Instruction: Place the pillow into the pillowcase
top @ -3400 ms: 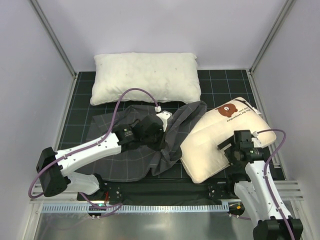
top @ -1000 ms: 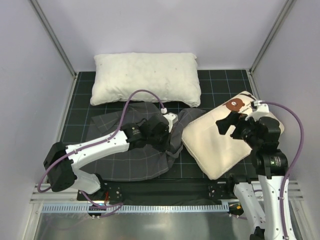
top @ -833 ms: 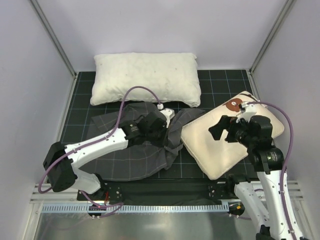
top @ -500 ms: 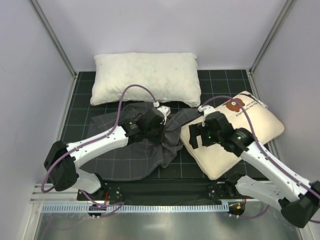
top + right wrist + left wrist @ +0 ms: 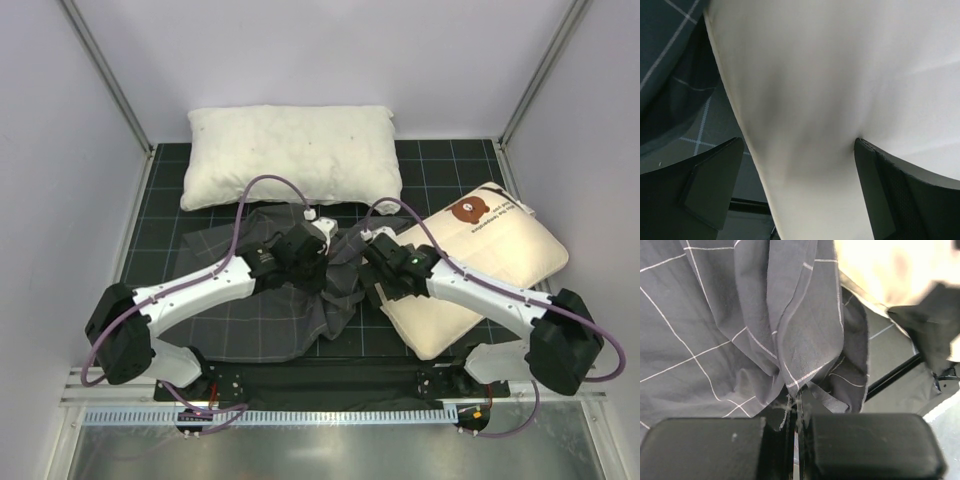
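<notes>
The cream pillow (image 5: 500, 240) with the bear print lies on the right of the mat. The dark grey grid pillowcase (image 5: 240, 310) lies crumpled to its left. My left gripper (image 5: 310, 268) is shut on a bunched fold of the pillowcase (image 5: 740, 315), with fabric pinched between the closed fingers (image 5: 855, 445). My right gripper (image 5: 385, 278) is open at the pillow's left edge, next to the pillowcase. In the right wrist view the pillow (image 5: 830, 75) fills the gap between the spread fingers (image 5: 705, 185). The right finger touches its surface.
A larger plain white lumpy pillow (image 5: 290, 155) lies at the back of the dark gridded mat (image 5: 450, 165). Grey walls and metal posts enclose the mat on three sides. A black rail (image 5: 330, 375) runs along the near edge.
My right arm has swung left from the pillow's middle to its left edge, gripper open. The left gripper kept hold of the pillowcase and shifted slightly.
</notes>
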`<act>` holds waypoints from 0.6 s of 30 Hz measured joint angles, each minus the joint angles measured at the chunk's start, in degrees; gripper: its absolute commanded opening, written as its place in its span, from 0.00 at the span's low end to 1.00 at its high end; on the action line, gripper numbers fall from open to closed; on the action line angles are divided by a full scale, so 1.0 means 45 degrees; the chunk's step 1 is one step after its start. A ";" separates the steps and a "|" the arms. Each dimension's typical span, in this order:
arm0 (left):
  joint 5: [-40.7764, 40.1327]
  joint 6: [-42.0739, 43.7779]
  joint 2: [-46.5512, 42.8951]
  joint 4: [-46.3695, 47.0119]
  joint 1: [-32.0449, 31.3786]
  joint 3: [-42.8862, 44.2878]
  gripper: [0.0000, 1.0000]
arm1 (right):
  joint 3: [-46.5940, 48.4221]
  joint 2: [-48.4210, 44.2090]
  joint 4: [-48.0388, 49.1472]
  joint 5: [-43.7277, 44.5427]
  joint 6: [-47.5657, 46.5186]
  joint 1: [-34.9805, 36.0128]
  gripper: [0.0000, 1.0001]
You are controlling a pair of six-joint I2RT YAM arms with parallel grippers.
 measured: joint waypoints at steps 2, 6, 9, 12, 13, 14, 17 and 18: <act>0.0010 0.0000 -0.0277 -0.0015 -0.0005 -0.0034 0.01 | 0.0102 0.0656 -0.0010 0.0267 0.0039 0.0155 0.96; 0.0233 0.0005 -0.0884 0.0029 -0.0005 -0.0034 0.01 | 0.0374 0.1443 -0.0063 0.0923 0.0015 0.0233 0.27; 0.0393 0.0010 -0.1059 0.0034 -0.0005 -0.0034 0.01 | 0.0641 0.1690 -0.0185 0.1355 0.0078 0.0160 0.13; 0.0442 0.0015 -0.1049 0.0029 -0.0073 -0.0034 0.01 | 0.0884 0.1613 -0.0214 0.1311 0.0058 -0.0010 0.13; 0.0427 0.0024 -0.1049 0.0039 -0.0136 -0.0034 0.01 | 0.0967 0.1540 -0.0214 0.1248 0.0029 -0.0068 0.13; 0.0408 0.0044 -0.1049 0.0053 -0.0233 -0.0029 0.01 | 0.1054 0.1477 -0.0238 0.1180 -0.0005 -0.0126 0.13; 0.0117 0.0126 -0.0918 0.0078 -0.0733 0.0034 0.01 | 0.1569 0.1311 -0.0461 0.0991 -0.0214 -0.0321 0.13; -0.0010 0.0146 -0.0835 0.0078 -0.0942 0.0102 0.02 | 0.1826 0.1311 -0.0578 0.0928 -0.0282 -0.0369 0.13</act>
